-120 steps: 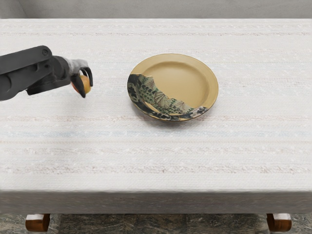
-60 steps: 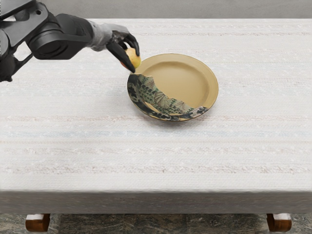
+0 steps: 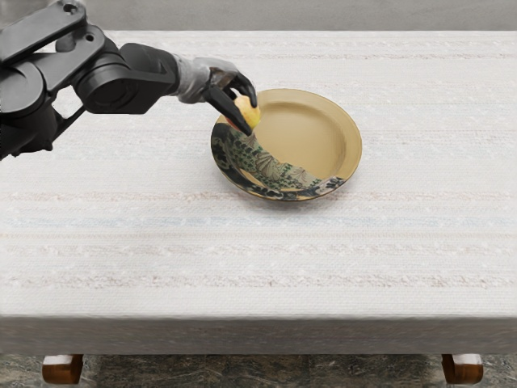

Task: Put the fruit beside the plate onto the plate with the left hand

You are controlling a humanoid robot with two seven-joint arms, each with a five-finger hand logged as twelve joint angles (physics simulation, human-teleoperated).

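fruit point(image 3: 250, 115), small, round and yellow-orange, sits in the grasp of the left hand point(image 3: 229, 90), whose dark fingers point(image 3: 240, 123) curl around it from above and from the side away from the plate, so that only its plate-facing side shows. hand and fruit are over the upper left rim of the plate point(image 3: 311, 133), just inside its edge; whether the fruit touches the plate's surface or is held a little above it cannot be told. behind the hand a pale grey wrist leads into the bulky black left arm point(image 3: 121, 77), which reaches toward the plate from the left edge of the view, its thick joints well to the left of the plate. the plate itself is round and mustard-coloured, with a dark green, patterned band across its lower left part, and it lies flat on the tabletop point(image 3: 258, 259). the tabletop is covered all around the plate by a pale woven cloth with faint stripes. below the plate, past the near edge of the tabletop, two brown wooden feet point(image 3: 63, 369) show at the bottom corners.
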